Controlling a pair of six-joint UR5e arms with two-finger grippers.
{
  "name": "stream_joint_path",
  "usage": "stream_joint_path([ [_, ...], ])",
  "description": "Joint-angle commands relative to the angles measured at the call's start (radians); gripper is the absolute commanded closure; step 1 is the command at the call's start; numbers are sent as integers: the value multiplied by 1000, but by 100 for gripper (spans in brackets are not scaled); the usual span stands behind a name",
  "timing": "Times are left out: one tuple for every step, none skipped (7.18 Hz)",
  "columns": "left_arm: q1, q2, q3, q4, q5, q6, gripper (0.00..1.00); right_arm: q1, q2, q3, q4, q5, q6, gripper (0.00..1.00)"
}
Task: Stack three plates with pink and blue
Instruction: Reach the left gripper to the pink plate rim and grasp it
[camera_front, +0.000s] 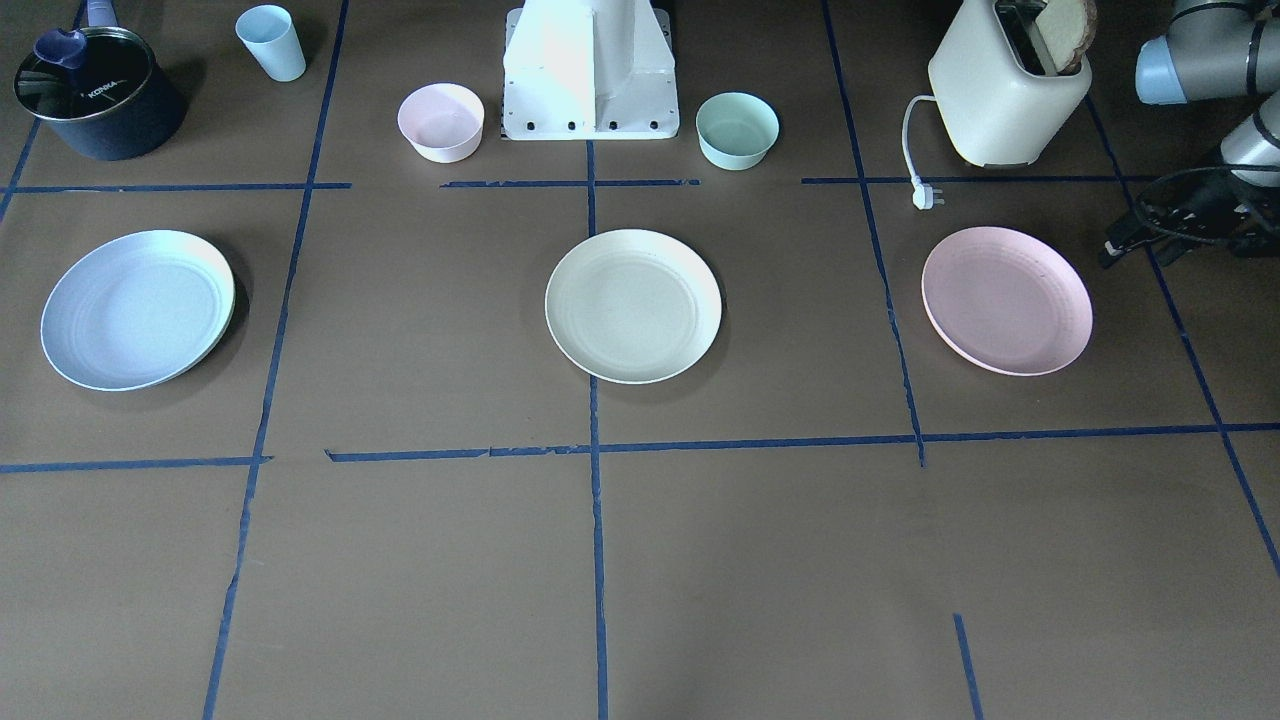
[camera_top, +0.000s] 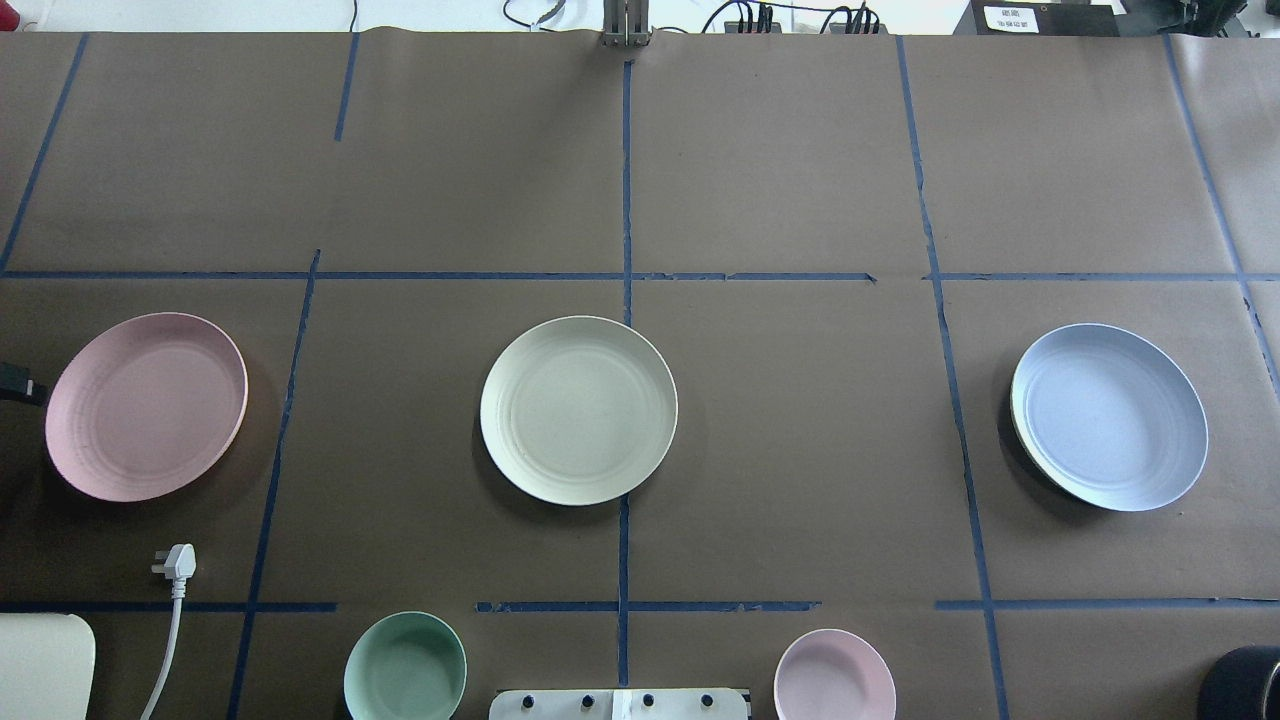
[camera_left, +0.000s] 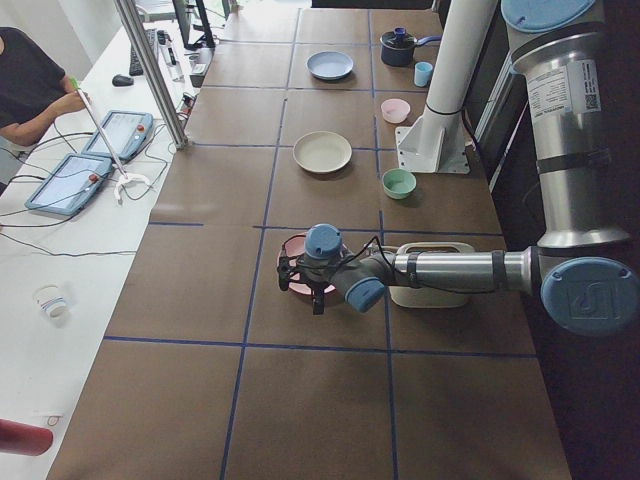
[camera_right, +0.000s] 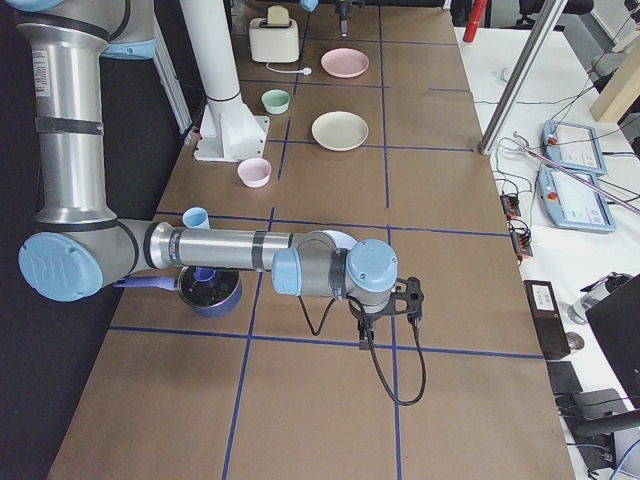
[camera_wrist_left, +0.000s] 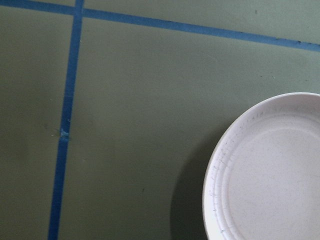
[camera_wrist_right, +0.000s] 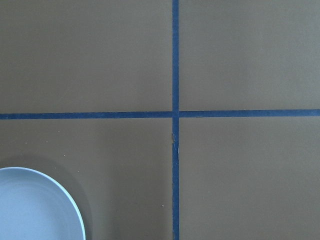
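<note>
Three plates lie apart in a row on the brown table. The pale pink plate (camera_front: 1005, 300) is on my left side, the cream-white plate (camera_front: 632, 305) in the middle, the light blue plate (camera_front: 137, 308) on my right side. My left gripper (camera_front: 1125, 235) hovers just beyond the pink plate's outer edge; it is open. Its wrist view shows the pink plate's rim (camera_wrist_left: 270, 170) at lower right. My right gripper (camera_right: 385, 305) shows only in the exterior right view, past the blue plate (camera_wrist_right: 35, 210); it is open.
Along the robot's edge stand a toaster (camera_front: 1005, 95) with bread and a loose plug (camera_front: 928, 195), a mint-green bowl (camera_front: 737, 128), the robot base (camera_front: 590, 80), a small pink bowl (camera_front: 441, 120), a blue cup (camera_front: 272, 42) and a dark pot (camera_front: 100, 95).
</note>
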Motion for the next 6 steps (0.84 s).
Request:
stream_joint_path([
  [60,-63,91,-50,19,-54,0,1,20,8,-3,2,1,0],
  [62,-65,100,-50,17,-54,1,1,14,8,-3,2,-1,0],
  [62,-65,99,-50,16,-59,15,1,12,8,-3,0,-1,0],
  [60,-64,93,-50,13,-74,42,-1,11,8,-1,-1,-1,0],
  [60,-64,93,-58,11,-70,62,-1,14,8,-1,-1,-1,0],
  [57,-56,93,-74,8,-64,86,-1,15,8,-1,-1,-1,0],
])
